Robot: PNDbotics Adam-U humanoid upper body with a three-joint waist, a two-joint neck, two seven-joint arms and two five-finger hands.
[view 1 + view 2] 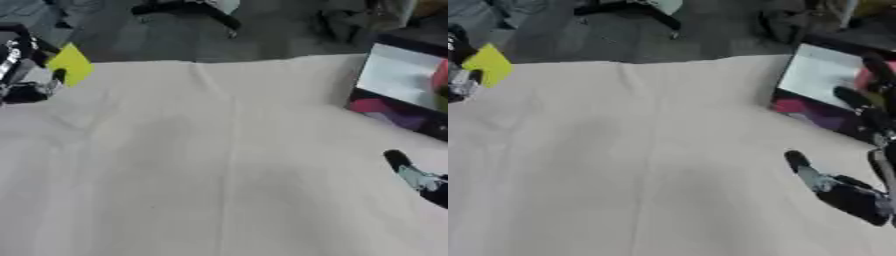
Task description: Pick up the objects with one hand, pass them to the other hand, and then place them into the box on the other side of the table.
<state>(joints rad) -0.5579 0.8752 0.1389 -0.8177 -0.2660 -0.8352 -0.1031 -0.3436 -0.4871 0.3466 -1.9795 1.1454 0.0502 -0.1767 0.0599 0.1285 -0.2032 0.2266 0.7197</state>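
Right eye view gives the fuller look at the right hand (846, 192), low at the near right over the pale cloth-covered table (649, 165): a dark palm with fingers spread and straight, one of them reaching left and up toward the middle, others rising along the right edge in front of the box. It holds nothing. Left eye view catches only a sliver of that same hand, one dark finger with a light patch poking in from the right border.

Moving out across the cloth, long creases run from near to far down the centre, and the middle of the table carries no object.

Further back on the right sits the box (395, 80), a dark-walled tray with a pale floor and a purple and pink patch on its near wall. Something pink shows against its right side; what it is cannot be made out.

Far left now: the left hand (22, 75) is up at the table's far left corner, and a yellow object (72, 64), flat and angular, sits against its fingers at the cloth's far edge. Whether the fingers curl round it cannot be told; in the right eye view the hand is cut by the frame.

Beyond the table, dark floor and chair legs.
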